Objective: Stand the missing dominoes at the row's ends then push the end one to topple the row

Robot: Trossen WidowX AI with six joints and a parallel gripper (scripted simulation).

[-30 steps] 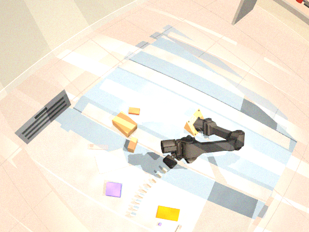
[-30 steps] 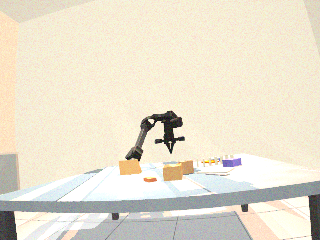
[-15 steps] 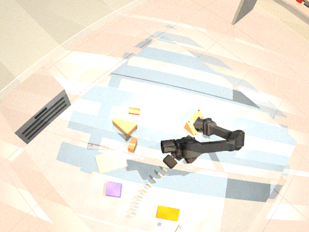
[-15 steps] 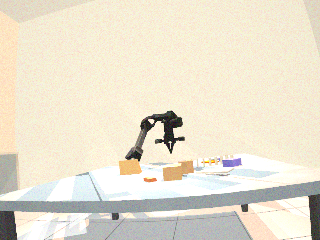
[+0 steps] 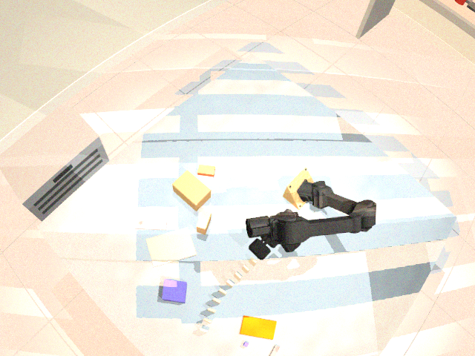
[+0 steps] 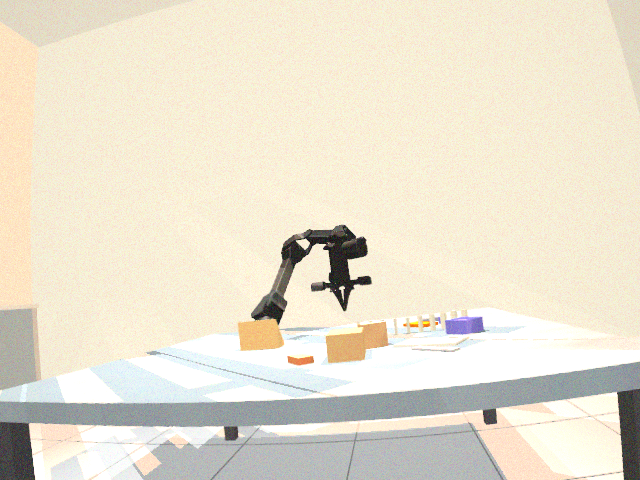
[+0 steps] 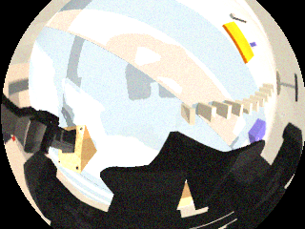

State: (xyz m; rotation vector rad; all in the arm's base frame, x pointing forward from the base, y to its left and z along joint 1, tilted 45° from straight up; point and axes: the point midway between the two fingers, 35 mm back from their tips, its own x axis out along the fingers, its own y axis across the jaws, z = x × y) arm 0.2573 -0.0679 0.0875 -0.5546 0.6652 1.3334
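Observation:
A curved row of several thin cream dominoes stands upright on the table, running to the front left in the top view. The row's end domino nearest the arm stands upright beside its neighbour. At the far end, the last domino also looks upright. My gripper is shut and holds nothing. It points down, raised above the table close to the arm-side end of the row, and touches no domino. The arm hides its fingertips in the top view.
A large wooden block, a smaller one, an orange block and a flat cream plate lie left. A purple block and yellow-orange slab flank the row.

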